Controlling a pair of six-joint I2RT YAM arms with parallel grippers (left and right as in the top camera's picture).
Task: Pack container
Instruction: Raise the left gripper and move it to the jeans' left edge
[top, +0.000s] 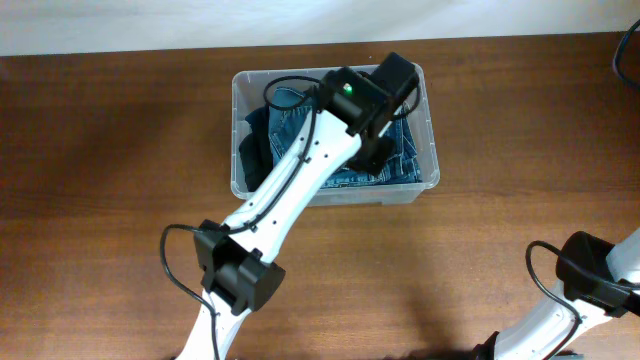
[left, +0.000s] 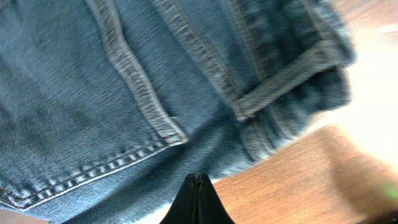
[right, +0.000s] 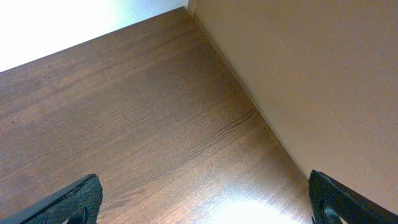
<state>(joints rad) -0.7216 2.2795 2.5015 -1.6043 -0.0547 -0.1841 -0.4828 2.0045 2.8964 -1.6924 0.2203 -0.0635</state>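
2 jaws of the left gripper (left: 198, 190) are pinched tip to tip above the jeans (left: 124, 93), not touching them. The container (top: 433, 140) sits toward the far middle of the table (top: 100, 150), with the left arm reaching over its near wall into it. The right gripper (right: 204, 200) is spread wide and empty over bare wood, well apart from the container.

The step looks like settling the jeans flat inside. It would go best with a push on the thick seams rather than the loose cloth, kept low so nothing rides over the rim.

The denim is soft and finely ribbed, with raised, pale-stitched seams and a folded hem. The container is clear, stiff plastic with rounded corners and a thick rim. The table is dark, glossy, wood-grained.
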